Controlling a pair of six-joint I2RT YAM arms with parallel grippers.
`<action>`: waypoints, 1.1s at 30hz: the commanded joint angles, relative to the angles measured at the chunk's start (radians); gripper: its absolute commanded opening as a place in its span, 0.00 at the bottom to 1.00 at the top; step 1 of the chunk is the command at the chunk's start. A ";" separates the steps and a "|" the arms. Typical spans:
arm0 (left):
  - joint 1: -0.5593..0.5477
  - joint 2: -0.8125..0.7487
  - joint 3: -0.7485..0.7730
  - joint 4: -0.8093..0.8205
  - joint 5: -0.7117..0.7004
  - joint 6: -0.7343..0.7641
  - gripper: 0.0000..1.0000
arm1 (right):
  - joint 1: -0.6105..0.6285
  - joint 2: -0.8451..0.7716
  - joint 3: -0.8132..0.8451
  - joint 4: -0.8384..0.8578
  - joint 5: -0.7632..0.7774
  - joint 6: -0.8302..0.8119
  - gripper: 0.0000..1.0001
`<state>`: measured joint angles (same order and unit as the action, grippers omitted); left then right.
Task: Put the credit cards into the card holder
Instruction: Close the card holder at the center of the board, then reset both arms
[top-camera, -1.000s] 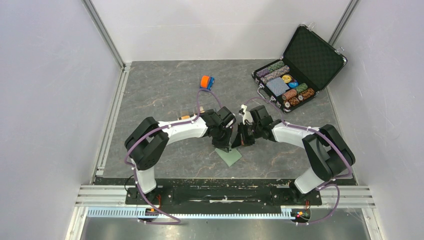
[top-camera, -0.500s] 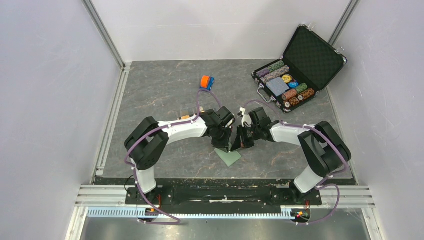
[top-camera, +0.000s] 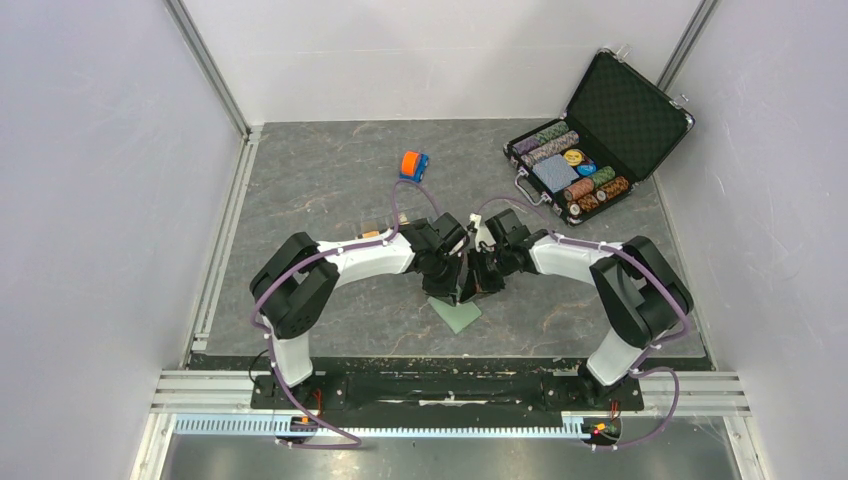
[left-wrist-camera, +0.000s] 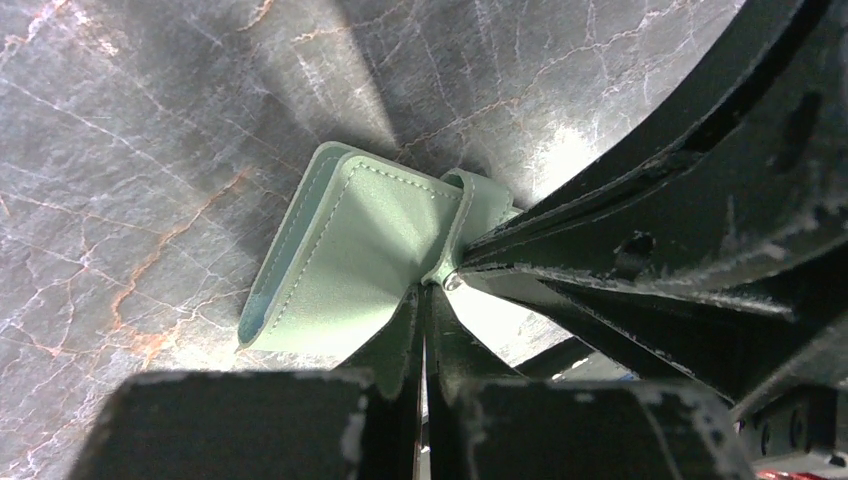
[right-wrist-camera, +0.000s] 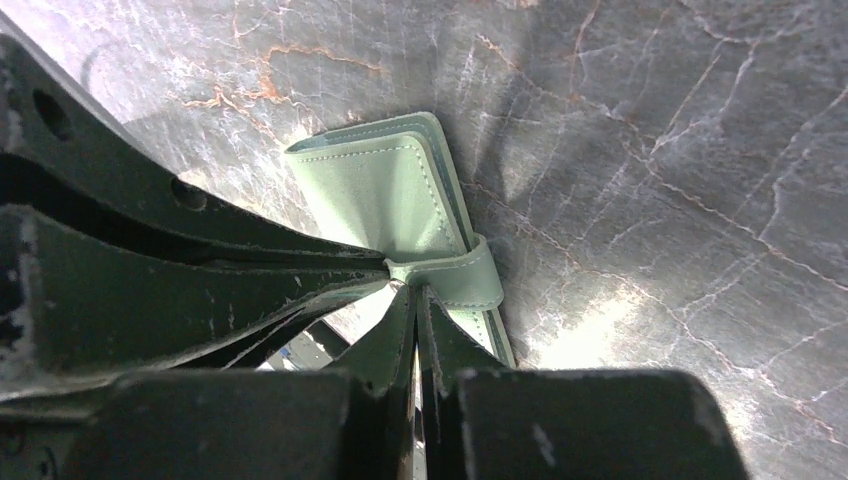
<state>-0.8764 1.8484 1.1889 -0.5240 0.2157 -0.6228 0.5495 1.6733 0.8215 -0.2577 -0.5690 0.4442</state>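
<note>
Evidently the card holder (left-wrist-camera: 345, 250) lies folded shut on the tabletop (top-camera: 330, 190), near the front edge and midway between the two arms, with its strap (right-wrist-camera: 455, 282) wrapped over one side. Both claws meet right at that strap. The left claw (left-wrist-camera: 422, 300) and the right claw (right-wrist-camera: 413, 300) each have their fingers pressed together, coming at the strap from opposite sides. This is likely to press the snap shut so the holder stays closed, though whether either actually nips the strap cannot be told. Farther back, well apart, sit an orange-and-blue toy car (top-camera: 413, 165) and an open chip case (top-camera: 600, 140).
</note>
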 joint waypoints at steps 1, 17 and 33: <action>-0.004 0.028 -0.001 0.009 -0.035 -0.060 0.02 | 0.057 0.089 0.014 -0.123 0.223 -0.069 0.00; -0.003 -0.091 -0.013 0.067 -0.080 -0.022 0.13 | 0.064 -0.023 0.042 -0.084 0.244 -0.069 0.00; 0.358 -0.446 -0.236 0.676 0.279 -0.247 1.00 | -0.293 -0.344 0.057 0.017 0.216 -0.031 0.98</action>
<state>-0.6579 1.4673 1.0569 -0.1402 0.3519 -0.7136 0.3420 1.3949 0.9039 -0.3092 -0.3389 0.4114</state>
